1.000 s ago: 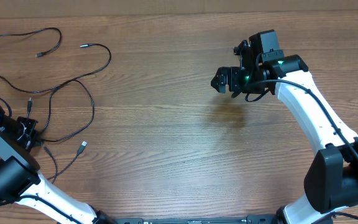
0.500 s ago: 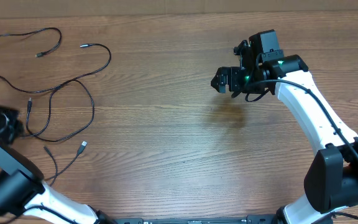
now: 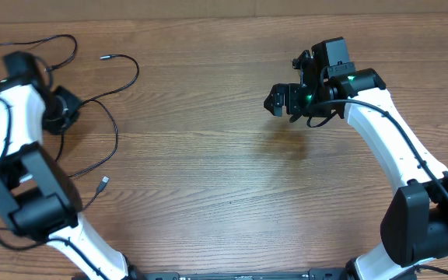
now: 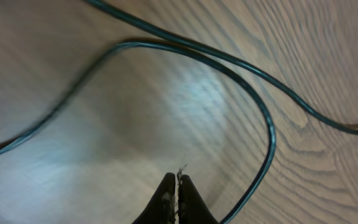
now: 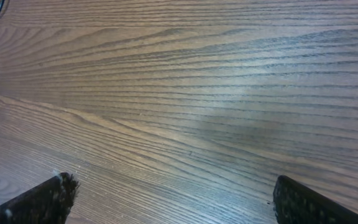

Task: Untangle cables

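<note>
Left claw (image 4: 178, 190) is seen pinched shut, apparently on nothing, over the cables (image 3: 116, 134), which are spread in overlapping loops at the far left, while the right claw (image 5: 169, 199) is held wide and empty, well apart; separation is judged mostly undone.

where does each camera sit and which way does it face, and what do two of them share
overhead: fixed above the table, looking straight down; both arms, the left hand by the cables and the right hand show.
left wrist: on the left arm, looking down past the shut left hand at cables on wood.
right wrist: on the right arm, looking over bare wood; the open right hand shows as fingertips in the bottom corners.
shared: overhead and left wrist both show the cables.
</note>
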`<act>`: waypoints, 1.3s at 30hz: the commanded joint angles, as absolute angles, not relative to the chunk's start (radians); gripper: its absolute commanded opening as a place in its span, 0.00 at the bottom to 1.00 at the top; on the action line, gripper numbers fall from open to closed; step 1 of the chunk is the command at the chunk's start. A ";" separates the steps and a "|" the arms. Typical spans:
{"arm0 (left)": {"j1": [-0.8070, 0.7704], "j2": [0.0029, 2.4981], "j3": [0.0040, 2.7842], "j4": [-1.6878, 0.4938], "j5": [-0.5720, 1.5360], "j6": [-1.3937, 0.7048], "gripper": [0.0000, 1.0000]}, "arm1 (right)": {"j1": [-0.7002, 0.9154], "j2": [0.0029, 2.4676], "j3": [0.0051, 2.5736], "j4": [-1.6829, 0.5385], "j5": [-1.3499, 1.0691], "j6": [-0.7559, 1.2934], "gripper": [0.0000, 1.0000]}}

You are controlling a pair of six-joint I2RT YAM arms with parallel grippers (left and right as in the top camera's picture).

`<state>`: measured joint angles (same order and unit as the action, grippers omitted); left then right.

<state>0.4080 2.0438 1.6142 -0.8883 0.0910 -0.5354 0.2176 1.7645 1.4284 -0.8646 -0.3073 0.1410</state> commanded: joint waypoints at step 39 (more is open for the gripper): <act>0.207 2.123 1.661 -0.900 0.067 -0.392 0.51 | 0.216 1.743 1.441 -0.863 -0.304 0.138 1.00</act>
<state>0.2092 2.1174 1.6741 -0.9092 0.0380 -0.4179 0.2176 1.7645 1.4284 -0.8650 -0.3073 0.1410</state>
